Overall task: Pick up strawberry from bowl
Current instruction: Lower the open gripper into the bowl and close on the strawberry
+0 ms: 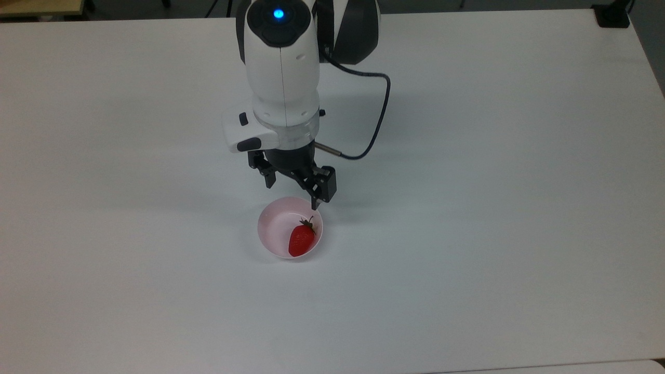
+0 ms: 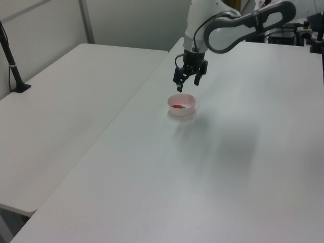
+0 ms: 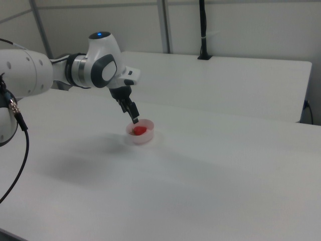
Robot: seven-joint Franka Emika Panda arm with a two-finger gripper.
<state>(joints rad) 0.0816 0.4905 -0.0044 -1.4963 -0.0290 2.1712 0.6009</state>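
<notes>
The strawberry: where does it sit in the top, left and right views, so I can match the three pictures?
Top view: the strawberry lies in the bowl, on the top view's right side of it.
Left view: a red spot inside the bowl, above the picture's centre.
Right view: red inside the bowl, left of the picture's centre.
Shared landmark: the gripper, open, close above the bowl.
</notes>
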